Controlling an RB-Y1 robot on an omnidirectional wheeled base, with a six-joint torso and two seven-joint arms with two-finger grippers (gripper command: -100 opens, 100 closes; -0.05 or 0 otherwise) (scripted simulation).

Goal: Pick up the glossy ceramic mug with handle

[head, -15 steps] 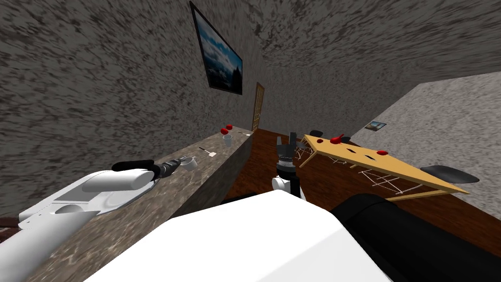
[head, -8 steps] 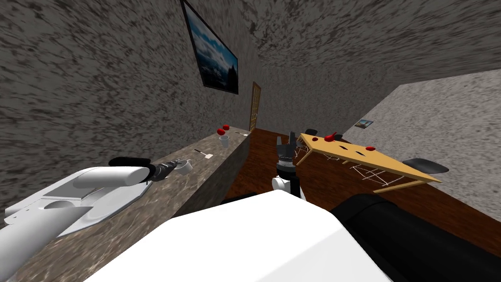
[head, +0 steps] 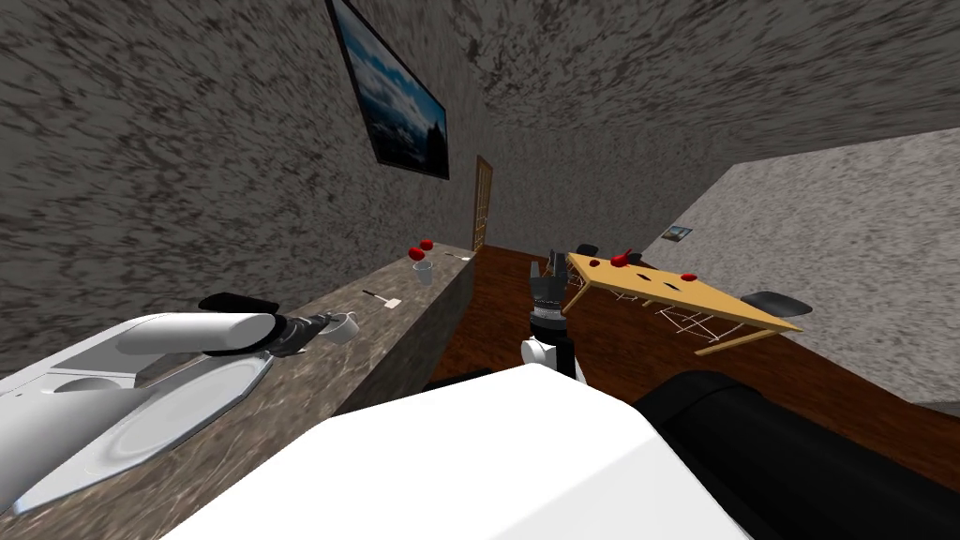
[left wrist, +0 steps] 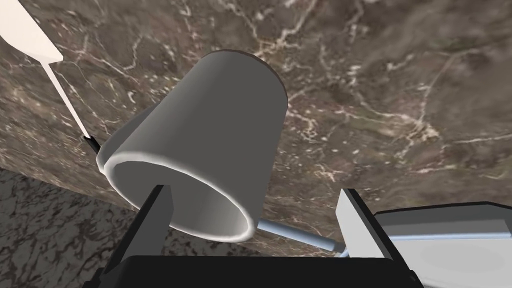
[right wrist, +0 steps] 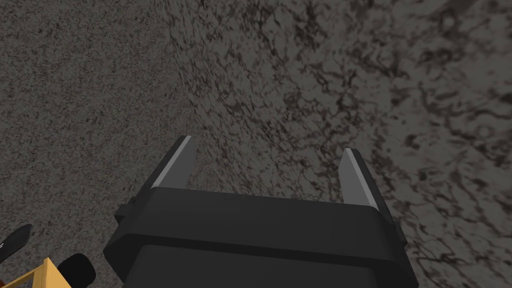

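1. The left end effector [left wrist: 253, 190] reaches out low over the marbled surface [left wrist: 390, 100], just past the sink [head: 187, 412]. Its fingers are spread wide and hold nothing.
2. The mug [left wrist: 210, 140] stands on the surface right at those fingers. One finger sits over its open mouth, and the other is outside the wall and apart from it, so one side of the rim lies between them. This looks like a pinch on the wall being lined up, not a grip on the handle, and closing seems to be the step left.
3. Beyond the mug lie a spatula [left wrist: 30, 35], then a second cup [head: 424, 272] and some red things [head: 417, 251], all well apart from the grasp.
4. The right end effector [right wrist: 267, 145] is raised in front of the chest, open and empty, apparently parked clear.
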